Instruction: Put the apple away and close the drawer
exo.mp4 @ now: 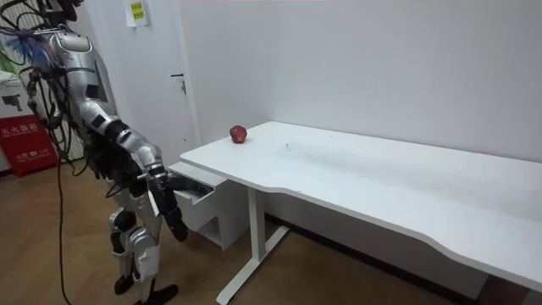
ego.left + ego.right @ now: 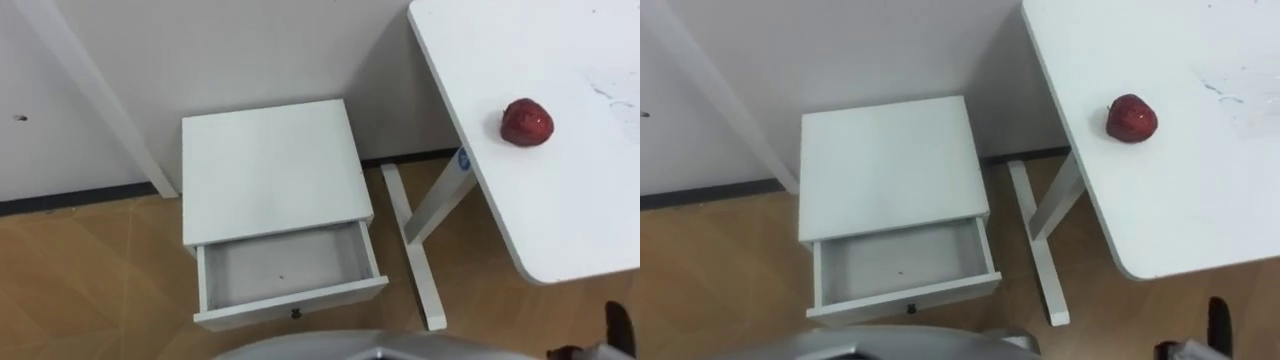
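Observation:
A red apple (image 2: 526, 121) lies on the white table (image 2: 570, 210) near its left edge, to my right. Lower and to the left, a white bedside cabinet (image 2: 268, 170) stands against the wall. Its drawer (image 2: 285, 268) is pulled out toward me and has nothing in it. My right hand (image 2: 620, 328) hangs at the lower right, below the table's edge and apart from apple and drawer. In the room view I stand upright in front of the cabinet, and the right hand (image 1: 174, 213) points down with straight fingers and holds nothing.
The table's white leg and foot (image 2: 420, 255) stand on the wooden floor just right of the cabinet. A slanted white door frame (image 2: 100, 100) runs along the wall to the left. A red box (image 1: 30, 144) stands behind me in the room view.

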You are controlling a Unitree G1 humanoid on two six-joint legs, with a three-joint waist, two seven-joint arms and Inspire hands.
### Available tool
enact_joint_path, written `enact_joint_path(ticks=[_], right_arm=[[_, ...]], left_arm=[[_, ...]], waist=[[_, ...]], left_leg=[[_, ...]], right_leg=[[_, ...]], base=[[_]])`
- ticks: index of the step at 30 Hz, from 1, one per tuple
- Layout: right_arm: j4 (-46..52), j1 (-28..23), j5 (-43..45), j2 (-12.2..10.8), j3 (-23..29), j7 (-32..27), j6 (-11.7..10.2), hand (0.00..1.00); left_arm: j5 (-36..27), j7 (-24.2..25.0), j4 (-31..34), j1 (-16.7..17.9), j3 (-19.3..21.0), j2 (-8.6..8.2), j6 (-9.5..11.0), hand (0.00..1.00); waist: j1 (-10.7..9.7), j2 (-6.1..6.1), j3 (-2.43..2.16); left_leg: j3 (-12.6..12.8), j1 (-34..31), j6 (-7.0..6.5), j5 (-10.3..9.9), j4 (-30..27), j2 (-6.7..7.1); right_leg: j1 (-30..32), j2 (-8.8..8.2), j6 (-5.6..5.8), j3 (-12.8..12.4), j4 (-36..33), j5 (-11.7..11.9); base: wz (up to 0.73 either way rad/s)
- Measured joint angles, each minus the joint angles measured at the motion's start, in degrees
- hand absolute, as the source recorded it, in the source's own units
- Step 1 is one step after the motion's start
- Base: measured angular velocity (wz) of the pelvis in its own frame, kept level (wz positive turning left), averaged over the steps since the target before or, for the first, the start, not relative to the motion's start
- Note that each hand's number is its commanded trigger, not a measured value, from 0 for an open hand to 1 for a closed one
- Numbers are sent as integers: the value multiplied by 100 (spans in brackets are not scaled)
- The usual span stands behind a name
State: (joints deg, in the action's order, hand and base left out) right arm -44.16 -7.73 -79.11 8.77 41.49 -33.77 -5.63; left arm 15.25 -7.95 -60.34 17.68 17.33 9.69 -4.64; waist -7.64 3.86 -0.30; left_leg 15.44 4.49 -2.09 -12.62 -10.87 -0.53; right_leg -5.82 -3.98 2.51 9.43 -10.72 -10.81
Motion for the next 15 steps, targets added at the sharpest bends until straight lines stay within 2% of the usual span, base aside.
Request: enact_joint_path(ticks=[3,4,8,12,15], right_arm=[[889,11,502,82,78,-748,-259,0],[1074,72,749,156,80,-1032,-375,0],[1798,222,1467,420,78,-1924,-648,0],[2534,277,2421,555,28,-2396,-747,0],[3005,354,3309,653,-49,-2613,-765,0]], left_arm=[[0,-32,33,-38,27,9,11,0],[1,-35,35,-53,25,8,52,0],[0,-38,125,-40,-19,6,223,0],[2,-43,204,-66,-71,5,275,0],[2,-42,195,-65,-207,10,274,0]], waist=[[-23,-9,0],[-17,-34,18],[-14,-40,9],[10,-72,2],[13,-97,19]], left_leg=[[-2,-14,0,0,7,-4],[-1,-15,0,1,15,7],[-1,-55,3,2,16,17],[-2,-201,5,27,3,22],[-2,-205,10,35,17,22]], right_leg=[[20,-1,0,1,-2,1],[27,1,-1,-5,-2,1],[45,5,0,9,-1,1],[210,5,-5,-7,-1,4],[224,5,-5,11,1,4]], base=[[0],[0],[0],[0],[0]])
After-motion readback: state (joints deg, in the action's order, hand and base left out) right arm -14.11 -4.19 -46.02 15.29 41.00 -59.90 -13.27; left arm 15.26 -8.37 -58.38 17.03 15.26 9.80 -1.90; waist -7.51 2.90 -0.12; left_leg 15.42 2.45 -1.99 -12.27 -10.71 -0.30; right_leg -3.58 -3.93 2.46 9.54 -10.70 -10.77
